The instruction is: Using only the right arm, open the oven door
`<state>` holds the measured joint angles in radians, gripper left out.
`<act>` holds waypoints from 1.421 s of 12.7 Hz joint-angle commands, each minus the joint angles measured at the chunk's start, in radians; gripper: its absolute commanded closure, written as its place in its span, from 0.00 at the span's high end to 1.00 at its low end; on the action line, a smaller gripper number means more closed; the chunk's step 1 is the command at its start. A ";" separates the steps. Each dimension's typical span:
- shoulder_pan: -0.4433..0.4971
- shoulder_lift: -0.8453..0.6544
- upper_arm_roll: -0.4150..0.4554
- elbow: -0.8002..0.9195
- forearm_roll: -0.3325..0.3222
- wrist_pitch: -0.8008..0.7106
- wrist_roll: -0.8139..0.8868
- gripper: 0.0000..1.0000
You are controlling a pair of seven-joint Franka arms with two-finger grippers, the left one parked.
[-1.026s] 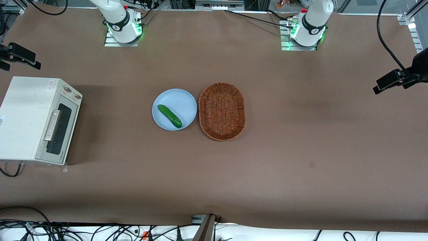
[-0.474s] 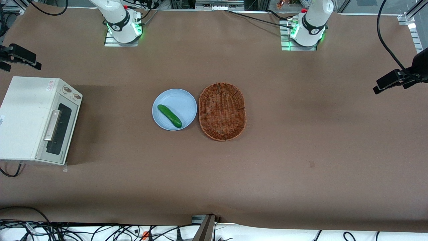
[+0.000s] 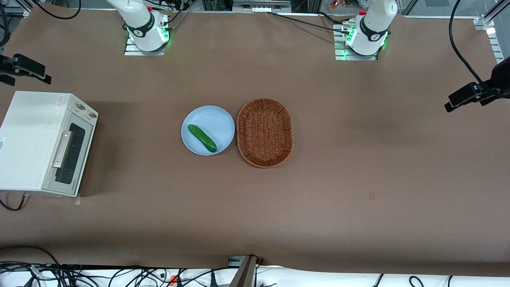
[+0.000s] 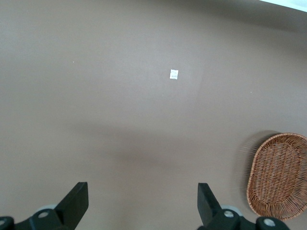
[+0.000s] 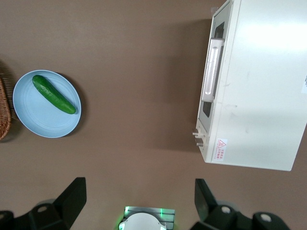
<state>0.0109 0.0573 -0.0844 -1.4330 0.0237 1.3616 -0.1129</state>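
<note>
Claw [image 5: 139,186]: fingers [image 5: 72,199] spread wide, nothing between them; it hangs over the tabletop [image 3: 358,171] at the working arm's end, clear of the oven.
Claw, front view: the dark shape [image 3: 24,67] at about 12 o'clock from the oven, farther from the front camera.
Right arm [image 3: 139,18]: its white base stands at the tabletop's edge farthest from the front camera.
Oven [image 3: 30,139]: on the tabletop at the working arm's end, roughly 9 o'clock from the plate, well apart from it.
Oven door [image 3: 71,153]: shut flat against the oven front, silver handle [image 3: 62,149] untouched; it faces the plate.
Plate [image 3: 215,121]: pale blue, carrying a cucumber [image 3: 202,138].
Basket [image 3: 265,132]: wicker, just beside the plate at its 3 o'clock.
</note>
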 commanded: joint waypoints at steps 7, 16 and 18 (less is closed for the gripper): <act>-0.012 0.004 0.011 0.006 -0.011 -0.018 -0.001 1.00; 0.034 0.097 0.014 -0.063 -0.015 -0.021 0.002 0.56; 0.037 0.143 0.014 -0.069 -0.016 -0.009 0.010 0.35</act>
<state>0.0439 0.1748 -0.0728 -1.4959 0.0236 1.3481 -0.1130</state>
